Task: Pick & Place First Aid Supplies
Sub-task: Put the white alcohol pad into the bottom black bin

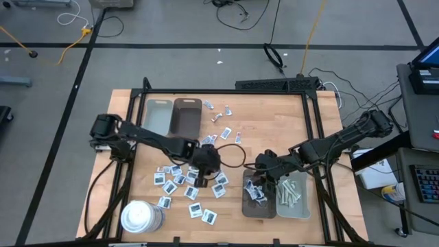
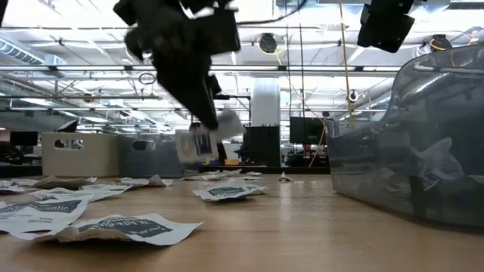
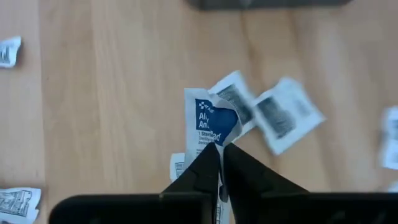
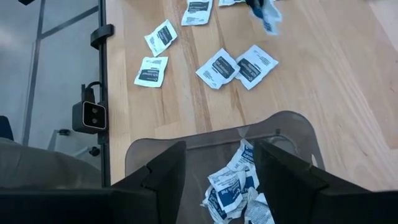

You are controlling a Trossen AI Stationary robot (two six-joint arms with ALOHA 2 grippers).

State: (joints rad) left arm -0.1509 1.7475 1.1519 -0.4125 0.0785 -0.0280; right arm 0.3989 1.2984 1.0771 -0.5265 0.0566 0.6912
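In the low view the left end effector (image 2: 203, 113) is blurred, and the packet (image 2: 198, 141) in its fingers is blurred too, so its print cannot be read. The top edge cuts the arm. At the right edge, the dark tray (image 2: 423, 143) is cut off, and the packets inside are seen only dimly through its wall.

In the left wrist view a second packet (image 3: 283, 115) right of centre is blurred, and one more at the right edge (image 3: 390, 137) is cut off.

In the high view the print on the packets (image 1: 180, 180) is too small to tell.

In the right wrist view a blurred blue-white shape (image 4: 264, 12) at the top is cut by the edge.
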